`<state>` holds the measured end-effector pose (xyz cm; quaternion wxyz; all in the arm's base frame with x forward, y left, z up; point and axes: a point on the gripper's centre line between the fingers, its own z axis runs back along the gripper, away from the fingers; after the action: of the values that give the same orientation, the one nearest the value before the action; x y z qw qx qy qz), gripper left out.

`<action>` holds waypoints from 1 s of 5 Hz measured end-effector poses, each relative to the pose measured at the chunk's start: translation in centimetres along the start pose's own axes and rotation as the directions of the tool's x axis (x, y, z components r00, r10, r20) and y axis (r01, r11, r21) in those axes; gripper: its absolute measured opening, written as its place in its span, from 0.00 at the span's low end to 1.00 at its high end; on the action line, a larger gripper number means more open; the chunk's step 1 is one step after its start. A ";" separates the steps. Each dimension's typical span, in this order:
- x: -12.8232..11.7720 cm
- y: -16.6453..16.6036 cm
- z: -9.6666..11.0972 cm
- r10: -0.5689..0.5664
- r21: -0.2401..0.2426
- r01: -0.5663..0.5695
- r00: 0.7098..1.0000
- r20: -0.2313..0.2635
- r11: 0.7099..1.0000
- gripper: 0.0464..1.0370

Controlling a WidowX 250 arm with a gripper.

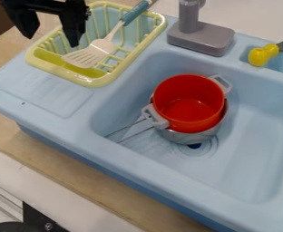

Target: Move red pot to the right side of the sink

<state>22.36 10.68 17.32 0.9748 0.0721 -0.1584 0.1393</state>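
One round red plastic pot (189, 102) nests in a grey metal pot (189, 137), likely propped by it. My black two-finger claw (51, 41): eleven o'clock, spread, empty, seemingly grasp-ready.

In the upper left of the frame, you are seeing your robot's gripper (51, 41), which is showing black all over. Its two chunky fingers (73, 29) are extending from a broad black crosspiece and narrowing toward their tips, while small, uneven bumps are breaking up the outline of the right-hand one's outer edge.
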 end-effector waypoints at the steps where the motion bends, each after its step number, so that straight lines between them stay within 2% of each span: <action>1: -0.4 -0.2 -0.4 -0.001 -0.006 0.001 1.000 -0.021 1.000 0.96; 2: -0.2 -1.0 -0.5 -0.058 -0.046 0.056 0.997 -0.051 0.997 0.96; 3: 0.3 -2.1 -0.2 -0.120 -0.094 0.117 0.992 -0.032 0.989 0.96; 4: 1.2 -3.9 -0.4 -0.195 -0.122 0.188 0.980 -0.045 0.975 0.96; 5: 1.1 -6.6 -0.9 -0.301 -0.156 0.289 0.952 -0.060 0.944 0.96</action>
<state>25.58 4.86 16.16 0.9930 0.0178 -0.1152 -0.0174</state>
